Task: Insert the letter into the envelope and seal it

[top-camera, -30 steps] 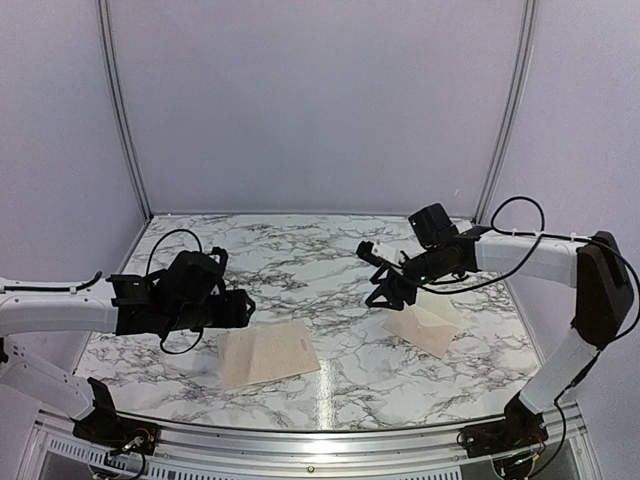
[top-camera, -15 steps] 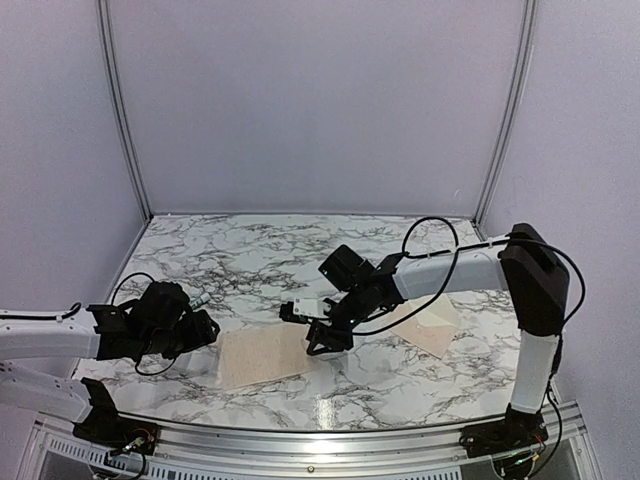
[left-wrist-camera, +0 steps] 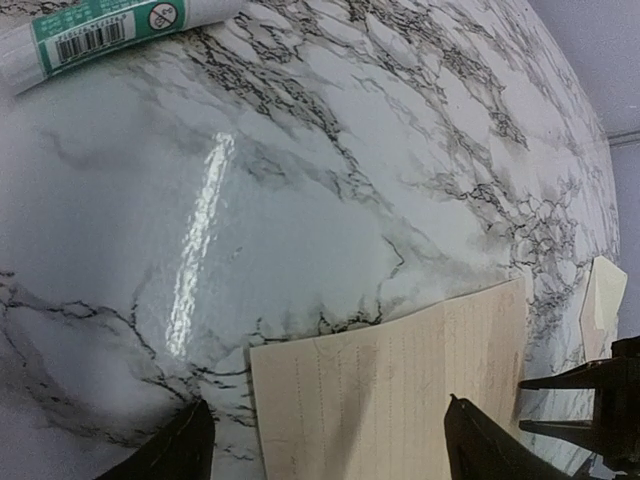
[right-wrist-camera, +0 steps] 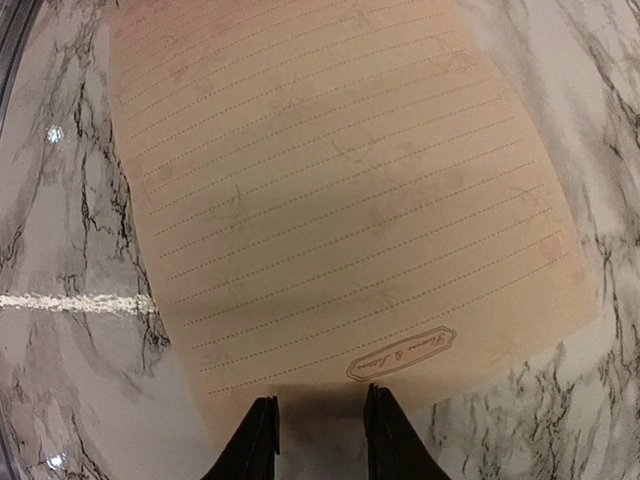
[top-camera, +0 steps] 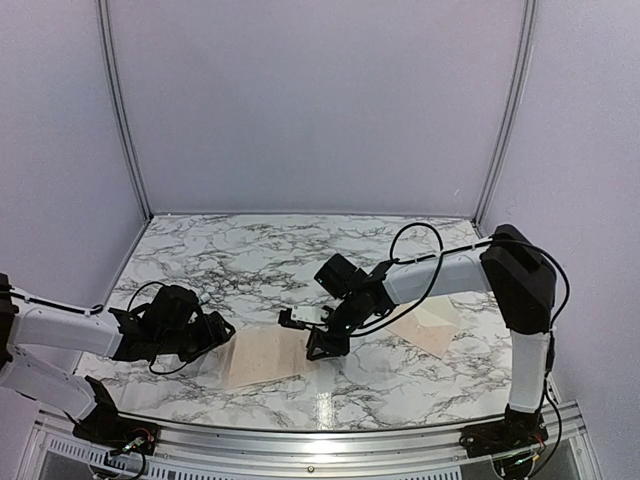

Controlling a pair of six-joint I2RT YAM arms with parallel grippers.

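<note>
The letter (top-camera: 265, 355), a peach lined sheet, lies flat on the marble table near the front. The same letter (right-wrist-camera: 340, 200) fills the right wrist view. My right gripper (top-camera: 318, 345) is at its right edge. In its own view the right gripper (right-wrist-camera: 320, 435) points down at that edge, jaws narrowed with a small gap and the letter's edge between them. My left gripper (top-camera: 218, 330) hovers low at the letter's left edge. Seen from its wrist, the left gripper (left-wrist-camera: 330, 455) is wide open over the letter (left-wrist-camera: 400, 390). The cream envelope (top-camera: 430, 328) lies to the right, apart from both grippers.
A glue stick (left-wrist-camera: 100, 35) with a green label lies on the table beyond the left gripper. The envelope (left-wrist-camera: 603, 300) shows at the right edge of the left wrist view. Grey walls close off the table's back and sides.
My right arm swung left from the envelope to the letter's right edge, and its jaws narrowed. My left arm dropped lower towards the letter's left edge and opened a little wider.
</note>
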